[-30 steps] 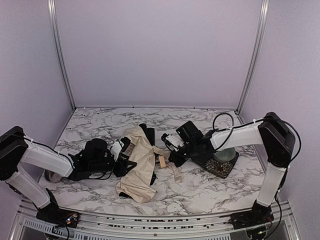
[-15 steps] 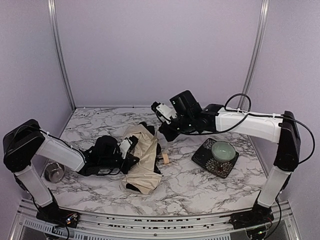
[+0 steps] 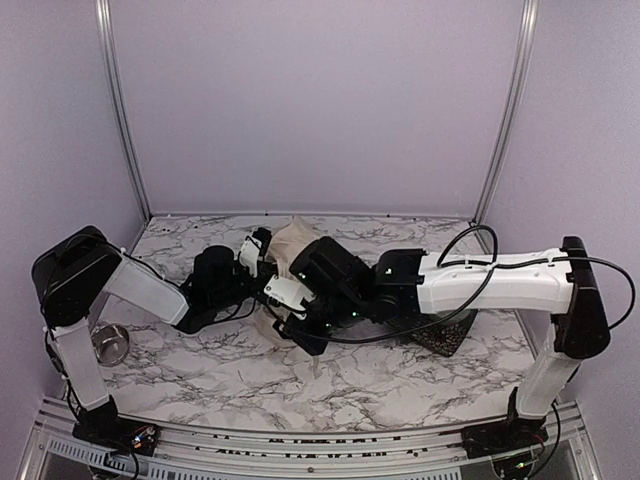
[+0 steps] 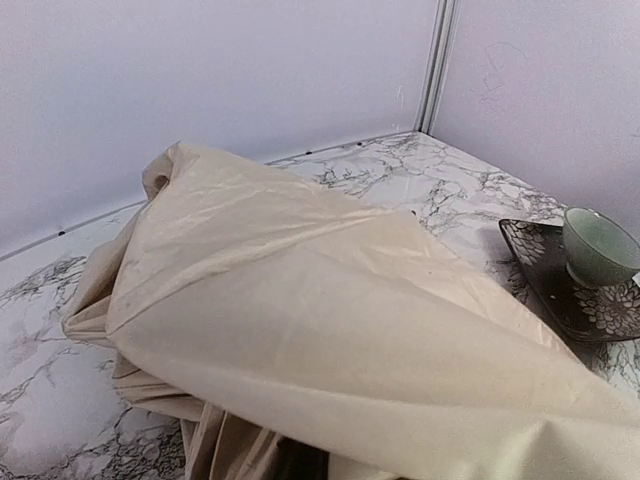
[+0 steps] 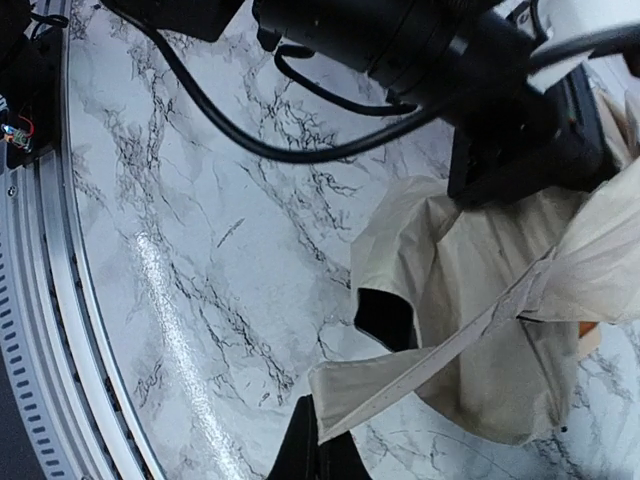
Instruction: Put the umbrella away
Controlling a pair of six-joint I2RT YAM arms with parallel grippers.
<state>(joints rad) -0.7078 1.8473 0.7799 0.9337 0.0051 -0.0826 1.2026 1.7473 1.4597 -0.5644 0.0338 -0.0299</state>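
Note:
The umbrella (image 3: 291, 240) is a crumpled heap of cream-beige fabric at mid table, its black lining showing in one fold. It fills the left wrist view (image 4: 300, 300), draped over my left fingers and hiding them. My left gripper (image 3: 258, 248) is pressed into the fabric's left side and is shut on it. My right arm reaches across the heap from the right. In the right wrist view, my right gripper (image 5: 325, 447) is shut on the end of a cream flap with a stitched band, pulled taut from the umbrella (image 5: 480, 270). Shaft and handle are hidden.
A dark patterned plate (image 4: 548, 275) holding a pale green bowl (image 4: 598, 245) sits to the right, mostly behind my right arm in the top view (image 3: 442, 340). A metal cup (image 3: 108, 343) stands at the far left. Walls close the back and both sides.
My left gripper has shut on the fabric and moved back and right with it. My right arm swung left and toward the front, drawing the flap out.

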